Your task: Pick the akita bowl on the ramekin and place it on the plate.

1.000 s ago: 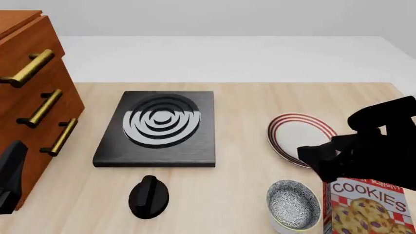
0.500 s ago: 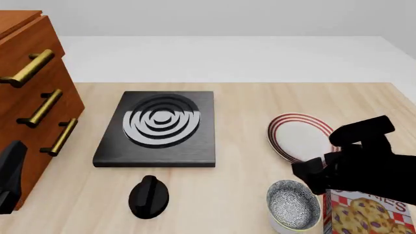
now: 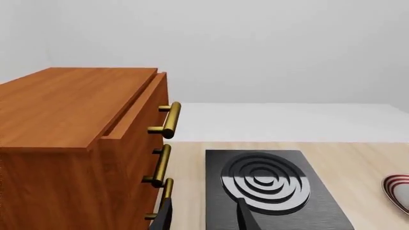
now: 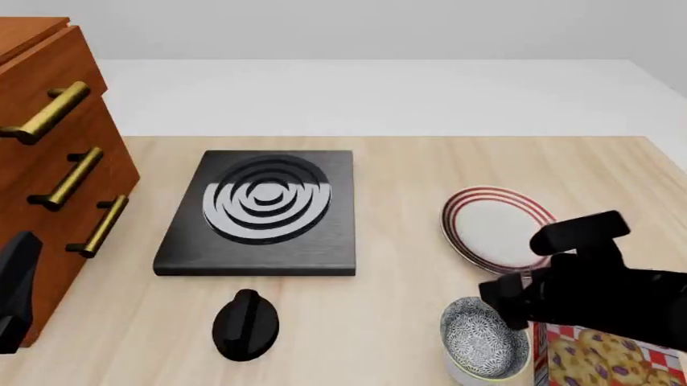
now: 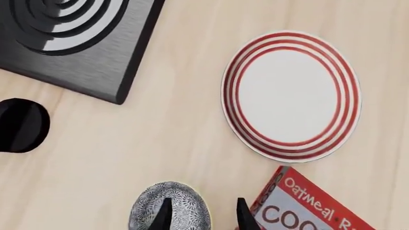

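The akita bowl, speckled black and white, sits on the white ramekin at the table's near right. Only a sliver of the ramekin shows under it. Just behind stands the red-ringed plate, bare. My right gripper hovers over the bowl's right rim. In the right wrist view it is open, one finger above the bowl, the other between the bowl and the cookie box, with the plate ahead. My left gripper rests at the far left, open and holding nothing.
A black burner slab with grey rings lies mid-table, a black knob in front of it. A cookie box stands right beside the bowl. A wooden drawer cabinet with brass handles fills the left side.
My right arm has moved toward the near edge and down, from beside the plate to just over the bowl's right rim. The left arm has not moved.
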{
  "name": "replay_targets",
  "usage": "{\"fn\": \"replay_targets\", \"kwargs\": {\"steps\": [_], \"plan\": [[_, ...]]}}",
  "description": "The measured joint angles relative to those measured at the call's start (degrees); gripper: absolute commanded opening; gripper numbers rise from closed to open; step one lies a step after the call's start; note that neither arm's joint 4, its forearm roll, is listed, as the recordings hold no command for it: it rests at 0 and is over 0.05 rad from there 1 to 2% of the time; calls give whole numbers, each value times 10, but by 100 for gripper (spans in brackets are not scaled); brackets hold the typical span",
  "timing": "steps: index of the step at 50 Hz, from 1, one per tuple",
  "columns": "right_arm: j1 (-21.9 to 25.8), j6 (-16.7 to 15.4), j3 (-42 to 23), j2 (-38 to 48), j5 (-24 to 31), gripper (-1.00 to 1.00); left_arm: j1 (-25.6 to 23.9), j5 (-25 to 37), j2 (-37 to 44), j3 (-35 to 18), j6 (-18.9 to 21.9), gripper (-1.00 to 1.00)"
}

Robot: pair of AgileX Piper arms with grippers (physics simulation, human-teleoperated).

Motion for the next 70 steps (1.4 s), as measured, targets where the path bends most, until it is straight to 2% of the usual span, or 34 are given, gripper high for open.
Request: {"fn": "replay_targets", "kwargs": {"steps": [35,66,67,70], "plan": [[11,27,52,69,-69,100,0,1,-3,0,-2,100],[26,46,63,99,-98,100,1,1,-4,-1,-3,100],[27,46,63,99,-98,-100,1,1,-5,-1,-3,100],[27,50,62,97,-97,-100,1,2,-5,-1,-3,100]]}}
